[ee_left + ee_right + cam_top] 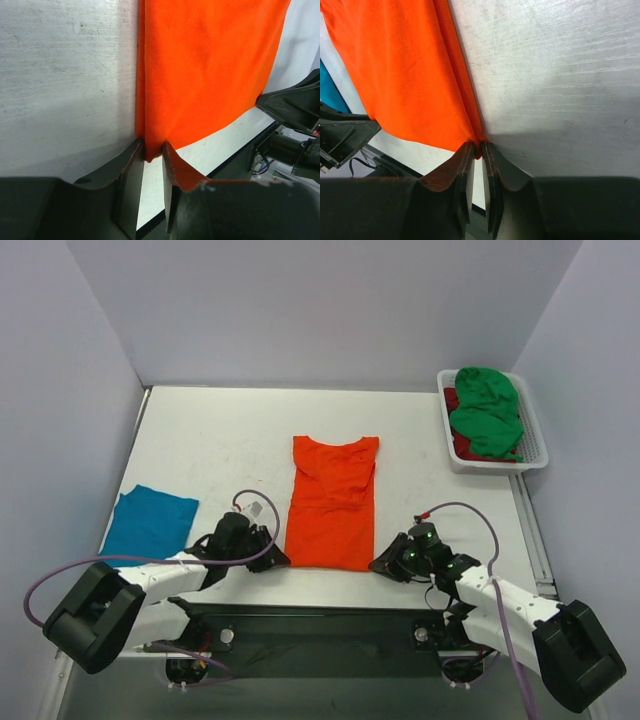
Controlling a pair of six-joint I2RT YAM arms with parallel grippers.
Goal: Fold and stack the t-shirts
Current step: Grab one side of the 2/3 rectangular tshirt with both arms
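Pinching the near left corner of the bright orange cloth t-shirt [332,505] with the left gripper [152,147], jaws narrowed onto the hem. Nipping its near right corner with the right gripper [480,146], jaws almost pressed together. Spread flat on the white counter [220,440]. Left of it: flat teal blue t-shirt [150,523]. Far right of it: white slatted plastic basket [535,455] holding crumpled green t-shirt [487,412] over dark red cloth [465,447].

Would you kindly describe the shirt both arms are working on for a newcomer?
On the white table, between the folded teal blue cloth shirt at the left edge and the white slatted plastic basket at the far right, lies the bright orange cloth t-shirt, folded into a long strip. It alone is orange, with the left pincer and right pincer at its near corners.
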